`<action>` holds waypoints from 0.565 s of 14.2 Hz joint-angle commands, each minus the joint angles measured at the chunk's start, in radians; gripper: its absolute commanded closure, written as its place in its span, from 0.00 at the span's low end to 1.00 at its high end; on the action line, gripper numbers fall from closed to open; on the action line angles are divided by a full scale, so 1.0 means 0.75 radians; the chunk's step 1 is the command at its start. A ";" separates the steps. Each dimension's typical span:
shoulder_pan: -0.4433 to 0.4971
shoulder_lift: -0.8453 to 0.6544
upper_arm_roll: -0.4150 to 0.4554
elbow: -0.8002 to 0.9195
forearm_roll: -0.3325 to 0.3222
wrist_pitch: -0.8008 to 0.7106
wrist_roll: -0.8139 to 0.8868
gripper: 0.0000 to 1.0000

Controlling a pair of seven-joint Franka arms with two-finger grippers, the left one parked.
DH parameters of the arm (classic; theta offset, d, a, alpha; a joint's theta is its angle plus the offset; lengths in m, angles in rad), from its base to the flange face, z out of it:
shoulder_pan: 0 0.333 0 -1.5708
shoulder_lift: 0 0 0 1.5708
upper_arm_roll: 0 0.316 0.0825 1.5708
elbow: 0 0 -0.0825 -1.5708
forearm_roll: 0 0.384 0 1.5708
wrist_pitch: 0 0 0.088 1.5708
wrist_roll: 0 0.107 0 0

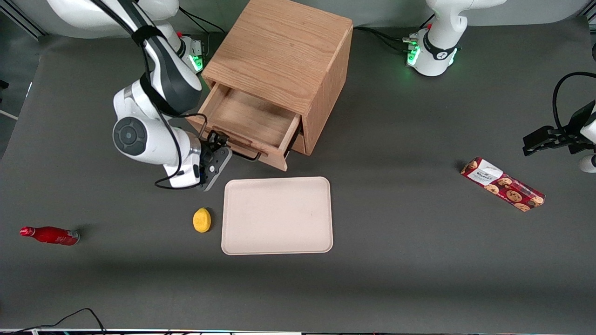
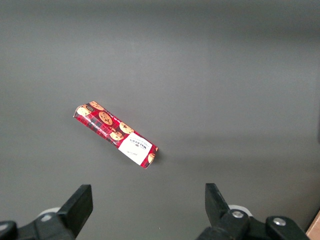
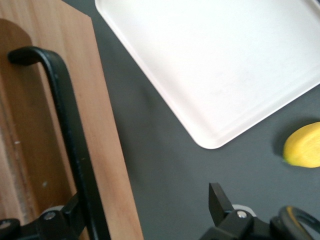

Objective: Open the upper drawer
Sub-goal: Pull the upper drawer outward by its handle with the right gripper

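Upper drawer (image 1: pixel 249 122) of the oak cabinet (image 1: pixel 284 56) stands pulled well out toward the front camera, its shallow plain wood tray bare inside and its light wood front hanging over the dark table (image 1: pixel 400 195). Under the open tray a strip of the lower drawer (image 1: pixel 299 142) shows, shut into the cabinet body. The cabinet sits near the table edge farthest from the front camera, turned at an angle, toward the working arm's end.

In front of the drawer, nearer the front camera, a pale rectangular serving tray (image 1: pixel 277 215) lies flat on the table, apart from the drawer front. A red cookie box (image 1: pixel 502 184) lies on its side toward the parked arm's end of the table, well apart from everything else. A small red bottle (image 1: pixel 49 235) lies on its side toward the working arm's end. A yellow lemon (image 1: pixel 201 219) rests just beside the serving tray.

The gripper (image 1: pixel 218 148) is at the thin dark bar handle (image 1: pixel 237 148) on the drawer front. In the right wrist view the fingers are spread wide; one finger (image 3: pixel 62 220) appears to lie against the bar handle (image 3: pixel 65 130), though contact is hard to confirm, while the other finger (image 3: pixel 219 200) stands clear over the table.
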 commanded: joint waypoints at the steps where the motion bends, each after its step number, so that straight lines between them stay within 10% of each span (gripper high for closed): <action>1: 0.005 0.104 -0.011 0.141 -0.068 -0.011 -0.025 0.00; 8: 0.007 0.245 -0.136 0.370 -0.101 -0.072 -0.182 0.00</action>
